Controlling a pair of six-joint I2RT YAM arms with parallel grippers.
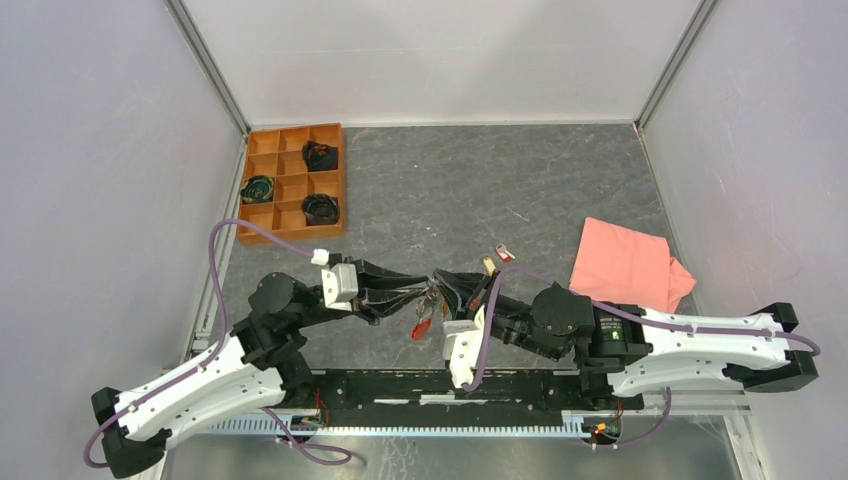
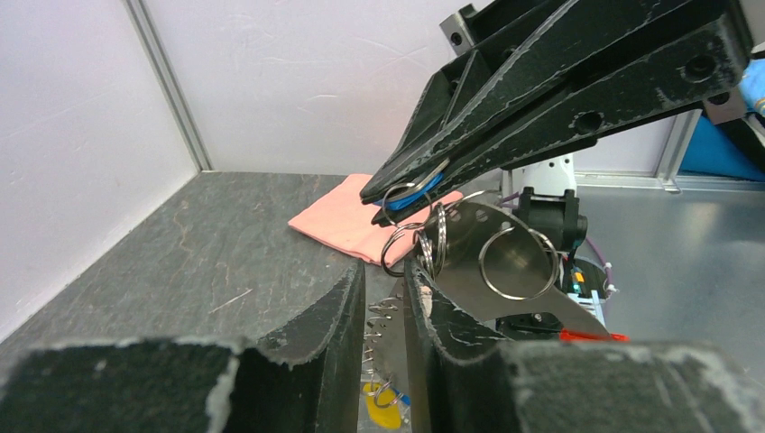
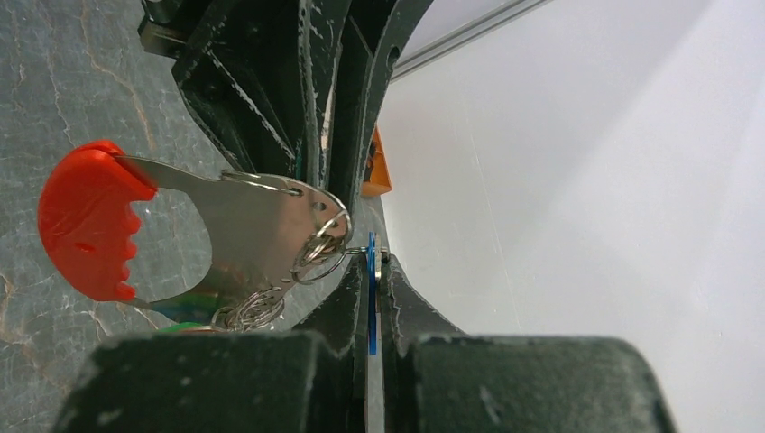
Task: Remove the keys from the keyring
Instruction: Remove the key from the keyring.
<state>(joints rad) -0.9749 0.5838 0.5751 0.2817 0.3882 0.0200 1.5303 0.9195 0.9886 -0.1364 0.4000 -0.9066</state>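
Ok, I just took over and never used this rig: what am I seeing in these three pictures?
Two robot arms sit side by side, each ending in a two-finger gripper. The wide picture looks down from above and behind them; the other two come from cameras on the wrists. On the grey table lie an orange compartment tray, a pink cloth and two tiny loose pieces I cannot identify. The left gripper is partly open at the keyring, thin rings on a flat metal tag with a red end. The right gripper is shut on a blue key linked to those rings.
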